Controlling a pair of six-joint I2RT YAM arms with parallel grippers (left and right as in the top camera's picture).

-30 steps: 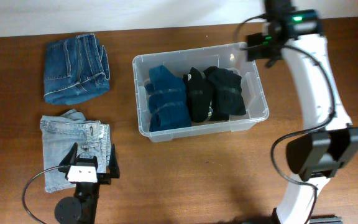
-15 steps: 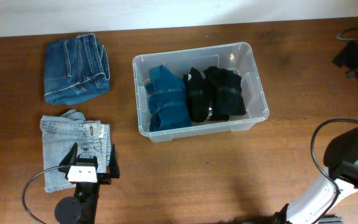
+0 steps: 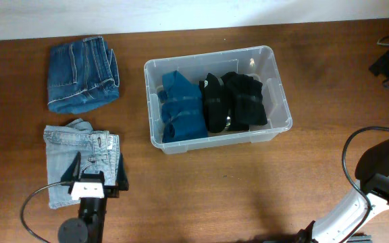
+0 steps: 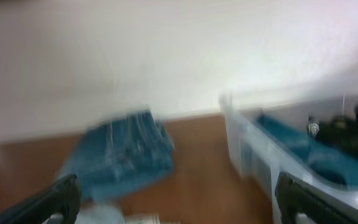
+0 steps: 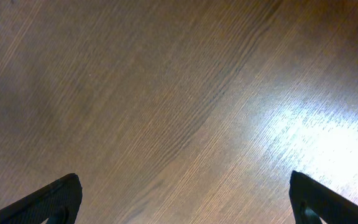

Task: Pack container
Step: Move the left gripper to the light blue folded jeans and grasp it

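Clothes (image 3: 208, 101) already fill much of the container (image 3: 215, 140), central on the table (image 3: 248, 189). Left gripper (image 3: 100, 165) hovers wide open, empty, over the pale jeans (image 3: 63, 152); fetching them looks the step in hand, so it must drop and pinch. Right gripper (image 5: 185, 199), off right, equally wide, holds nothing.

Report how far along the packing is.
Done: a blue garment and two black garments lie in the container. In hand: nothing; the left gripper and right gripper are both open and empty. Remaining: the dark jeans and light jeans on the table.
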